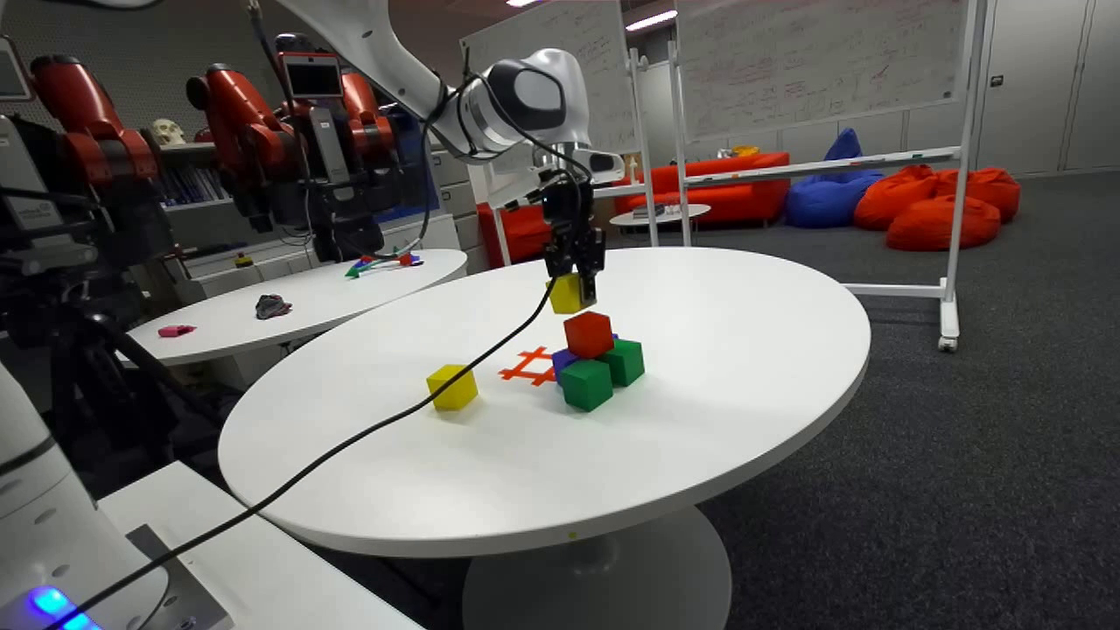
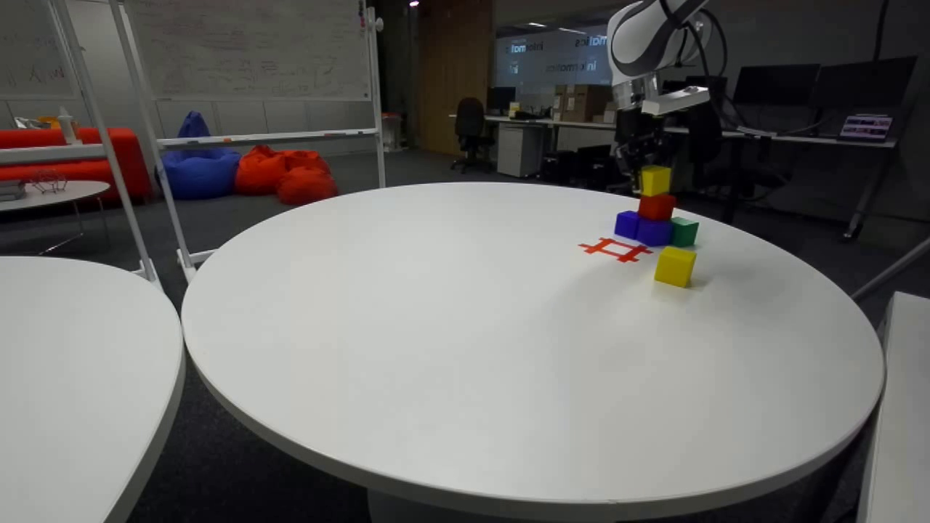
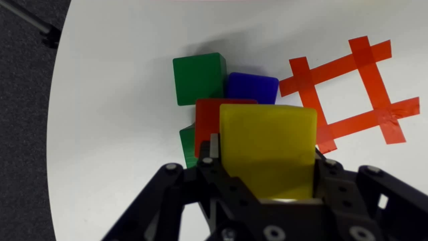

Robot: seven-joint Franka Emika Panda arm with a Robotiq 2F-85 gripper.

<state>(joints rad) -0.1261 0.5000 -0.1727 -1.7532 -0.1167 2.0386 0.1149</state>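
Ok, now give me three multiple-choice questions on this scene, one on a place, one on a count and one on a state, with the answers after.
1. Where is the loose yellow block?
A) On the red block
B) Inside the tape outline
C) On the table, apart from the other blocks

2. How many green blocks are there to see?
A) One
B) Two
C) Four

3. How are the fingers?
A) Gripping a yellow block
B) Wide open, with nothing between them
C) Gripping a blue block

1: C, since both exterior views show it standing by itself.
2: B, since the wrist view shows two, one of them partly covered.
3: A, since the wrist view shows the block held with a finger on either side.
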